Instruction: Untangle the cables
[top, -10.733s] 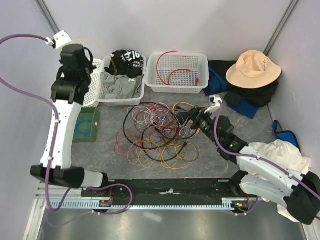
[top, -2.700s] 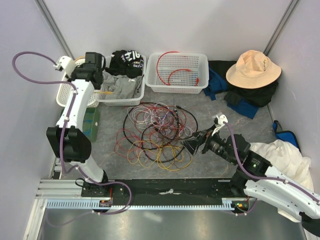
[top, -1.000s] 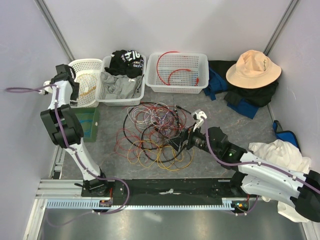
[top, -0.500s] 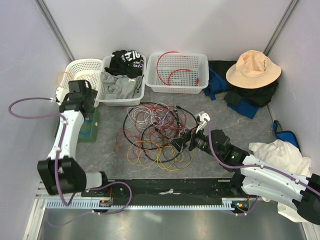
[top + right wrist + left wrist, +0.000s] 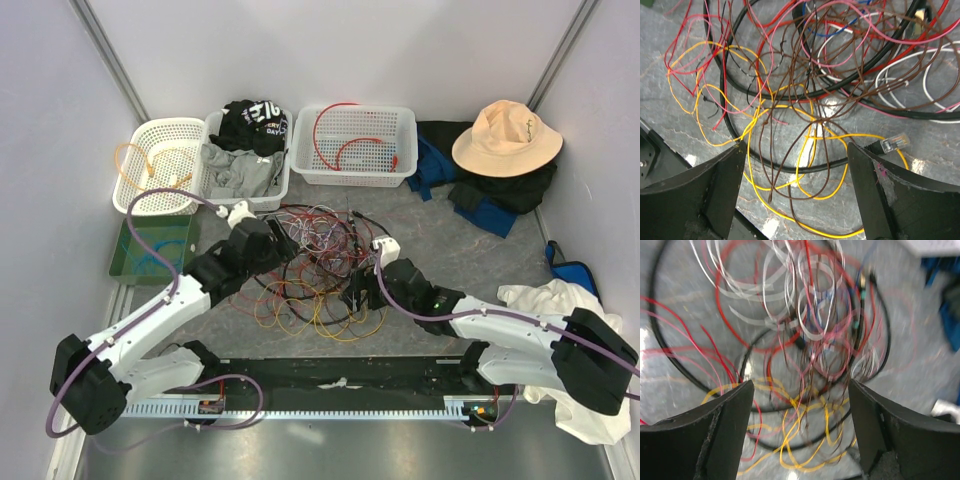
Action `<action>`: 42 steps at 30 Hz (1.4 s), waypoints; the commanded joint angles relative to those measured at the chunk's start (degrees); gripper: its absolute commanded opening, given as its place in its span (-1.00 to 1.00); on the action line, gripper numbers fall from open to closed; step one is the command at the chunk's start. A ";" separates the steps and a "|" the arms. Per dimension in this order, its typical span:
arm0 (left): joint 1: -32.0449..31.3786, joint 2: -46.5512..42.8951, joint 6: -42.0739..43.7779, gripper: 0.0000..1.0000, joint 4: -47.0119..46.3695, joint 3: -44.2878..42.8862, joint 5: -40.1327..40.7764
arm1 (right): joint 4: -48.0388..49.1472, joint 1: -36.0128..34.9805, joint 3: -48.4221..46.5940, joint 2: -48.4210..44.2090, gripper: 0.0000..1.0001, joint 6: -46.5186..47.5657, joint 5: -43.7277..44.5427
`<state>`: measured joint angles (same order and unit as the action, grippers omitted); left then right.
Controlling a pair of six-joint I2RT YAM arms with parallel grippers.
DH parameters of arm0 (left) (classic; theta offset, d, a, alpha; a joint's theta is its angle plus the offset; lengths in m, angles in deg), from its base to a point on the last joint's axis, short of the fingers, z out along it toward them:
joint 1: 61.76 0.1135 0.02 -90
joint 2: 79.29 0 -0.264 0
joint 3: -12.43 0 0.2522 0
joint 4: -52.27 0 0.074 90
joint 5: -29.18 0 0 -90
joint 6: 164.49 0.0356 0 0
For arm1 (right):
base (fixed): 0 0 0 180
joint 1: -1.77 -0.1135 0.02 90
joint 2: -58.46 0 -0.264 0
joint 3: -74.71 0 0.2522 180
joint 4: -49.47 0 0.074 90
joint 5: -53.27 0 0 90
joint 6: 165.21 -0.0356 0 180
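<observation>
The cables [image 5: 318, 270] are seen heaped in one loose tangle at the middle of the tabletop [image 5: 480, 255], with red, yellow, brown, pink, white and black strands looped through one another. The left gripper [image 5: 282, 247] is held over the left side of the heap. In the left wrist view its fingers [image 5: 715, 435] are spread wide and nothing is caught between them; only blurred wires are seen on the surface below the gap. The right gripper [image 5: 354, 297] is placed at the right side of the heap, toward the near edge. Its fingers [image 5: 705, 195] are likewise set wide apart and nothing is clasped, with yellow and brown loops lying beneath the gap. A clear plug [image 5: 895, 142] at a cable's end is seen lying on the tabletop close to the right-hand finger. Three white baskets are lined up along the far edge: the left basket [image 5: 170, 124] holds an orange cable [image 5: 135, 160], the middle basket [image 5: 245, 203] is filled with clothes [image 5: 240, 165], and the right basket [image 5: 355, 175] holds a red cable [image 5: 316, 135]. A green tray [image 5: 120, 265] is set at the left edge, and a tan hat [image 5: 505, 140] is laid on dark clothing at the far right corner.
</observation>
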<state>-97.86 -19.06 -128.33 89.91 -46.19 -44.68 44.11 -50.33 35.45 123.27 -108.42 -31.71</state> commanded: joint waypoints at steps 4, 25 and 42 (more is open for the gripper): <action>-6.09 -3.01 1.99 0.65 -2.17 4.60 1.44 | -2.87 -4.06 0.10 2.41 0.72 -0.10 3.77; -6.88 -13.38 2.87 0.63 -2.26 10.41 1.88 | -14.99 -9.95 -16.95 26.86 -1.00 2.89 25.02; -6.79 -15.31 14.19 0.66 -16.12 6.01 -7.34 | -33.98 -10.04 -32.24 -5.22 -1.00 10.54 30.05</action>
<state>-104.39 -32.92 -121.01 84.11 -38.13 -46.40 15.66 -60.25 7.56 121.04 -100.35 -3.78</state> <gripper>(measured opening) 0.820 0.010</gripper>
